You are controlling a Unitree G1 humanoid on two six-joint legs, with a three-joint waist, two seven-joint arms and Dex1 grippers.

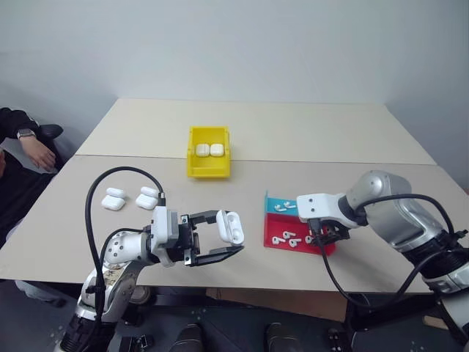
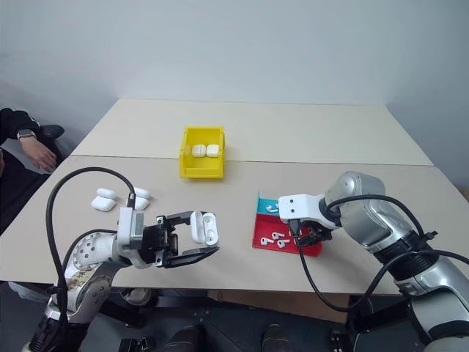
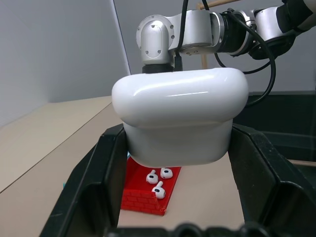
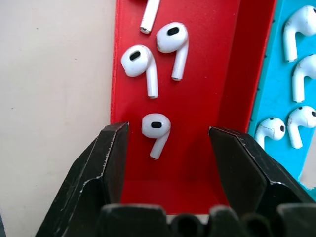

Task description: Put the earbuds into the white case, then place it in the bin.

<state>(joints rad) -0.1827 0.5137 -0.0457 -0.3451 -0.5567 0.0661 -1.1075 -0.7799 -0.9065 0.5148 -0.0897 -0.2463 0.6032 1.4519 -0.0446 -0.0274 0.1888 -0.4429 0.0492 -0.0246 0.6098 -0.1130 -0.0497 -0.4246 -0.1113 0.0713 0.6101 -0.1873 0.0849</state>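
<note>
My left gripper (image 1: pixel 230 233) is shut on a white case (image 1: pixel 231 226), holding it off the table with its lid flipped open; in the left wrist view the case (image 3: pixel 180 113) sits between both fingers. My right gripper (image 1: pixel 320 236) points down over the red tray (image 1: pixel 297 229), open. Its fingers straddle one earbud (image 4: pixel 156 129) lying on the tray without touching it, and two more earbuds (image 4: pixel 148 61) lie just beyond. The yellow bin (image 1: pixel 208 173) stands at mid table with two white cases (image 1: pixel 209 149) inside.
A blue tray (image 1: pixel 277 204) with several earbuds adjoins the red one. More white cases (image 1: pixel 113 199) lie on the table to the left, beside my left arm. A person's hand (image 1: pixel 37 150) rests at the table's far left edge.
</note>
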